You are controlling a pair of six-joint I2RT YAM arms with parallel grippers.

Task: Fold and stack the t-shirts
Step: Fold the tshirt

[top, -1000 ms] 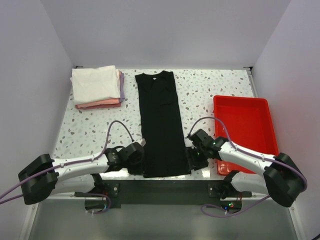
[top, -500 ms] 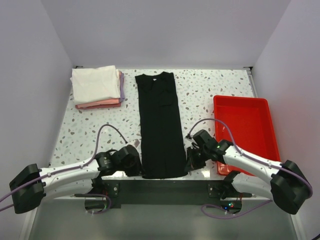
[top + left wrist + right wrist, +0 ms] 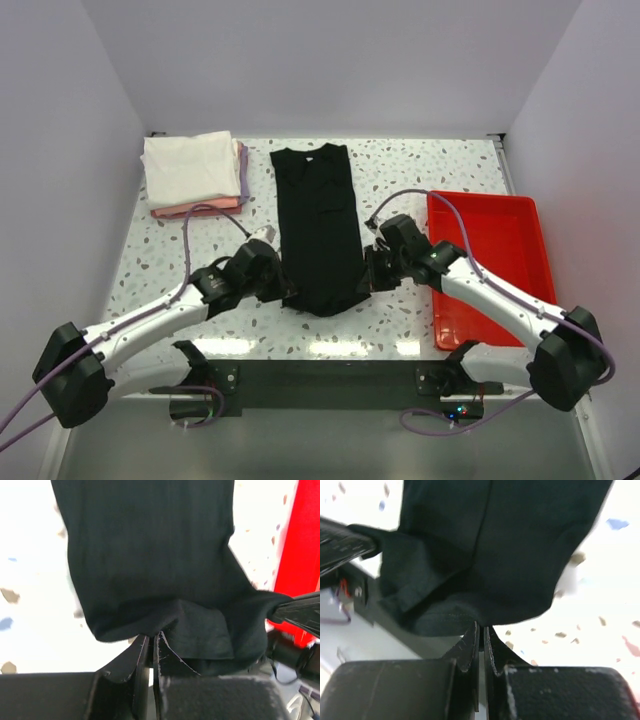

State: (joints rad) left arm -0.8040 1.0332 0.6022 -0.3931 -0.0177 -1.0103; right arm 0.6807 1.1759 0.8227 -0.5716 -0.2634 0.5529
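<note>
Hem of black shirt (image 3: 318, 220), near end: pinched at both corners and bunched between the two arms.

Left gripper (image 3: 281, 293): jaws clamped on the near left hem corner. In the left wrist view the cloth edge sits in the thin slit between the fingers (image 3: 131, 666), and the hem sags in a loose fold just past the tips.

Right gripper (image 3: 369, 281): jaws clamped on the near right hem corner. In the right wrist view the stitched hem is caught between the closed tips, with the cloth doubled over beyond them.

Black shirt, body: narrow strip, sides folded in, running lengthwise up the middle of the table (image 3: 180, 265), collar at the far end, far part lying flat.

Table: white, speckled with grey and brown flecks.

Tray (image 3: 490, 198): red, at the right edge, near the right arm and apart from the shirt.

Stack, far left corner: white shirt (image 3: 188, 168) on top, pink shirt (image 3: 205, 207) under it, lavender shirt (image 3: 244, 180) showing at the right edge; apart from the black shirt.

Walls (image 3: 330, 60): plain pale, on three sides.
</note>
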